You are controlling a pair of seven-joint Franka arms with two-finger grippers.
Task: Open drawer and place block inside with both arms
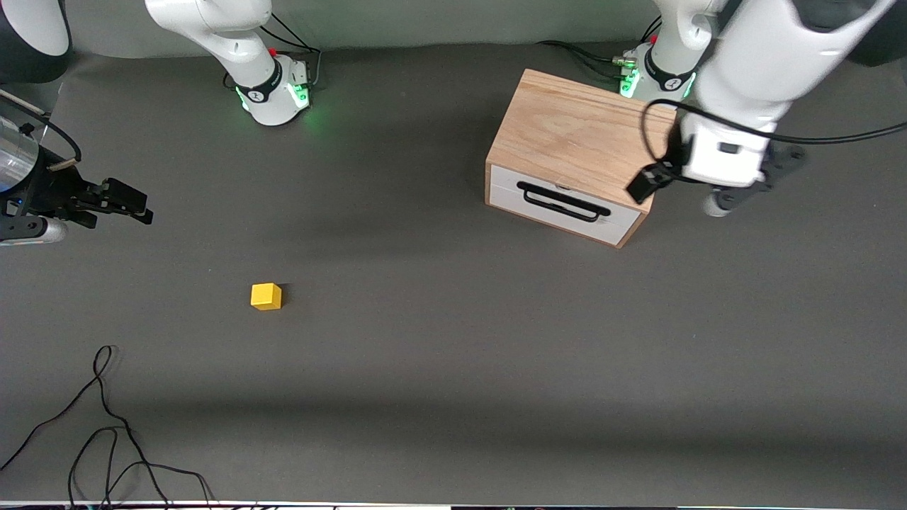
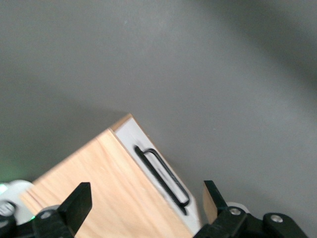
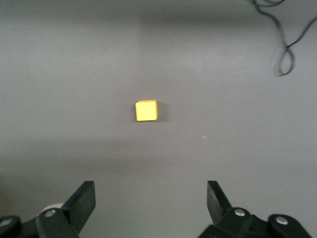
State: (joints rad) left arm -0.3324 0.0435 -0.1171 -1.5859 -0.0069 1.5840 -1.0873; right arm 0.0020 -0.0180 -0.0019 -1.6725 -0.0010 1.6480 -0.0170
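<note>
Loose cable [image 1: 106, 425]: nearest the front camera, at the right arm's end of the table, well apart from the block; keep sweeps off it.
Block [image 1: 266, 296]: alone on the bare table [image 1: 453, 368], nearer the front camera than the cabinet [image 1: 567, 124] and well apart from it.
Right gripper [image 1: 138, 205]: fingers apart, empty, up at the right arm's end; open room all round the block, so it can come straight down.
Drawer [image 1: 567, 205]: shut, handle [image 1: 563, 202] on the white front.
Left gripper [image 2: 143, 201]: fingers spread, empty, over the cabinet's corner at the left arm's end.
Step in hand: probably reaching for the handle; lower in front of the panel, clear the top edge, pull squarely.
</note>
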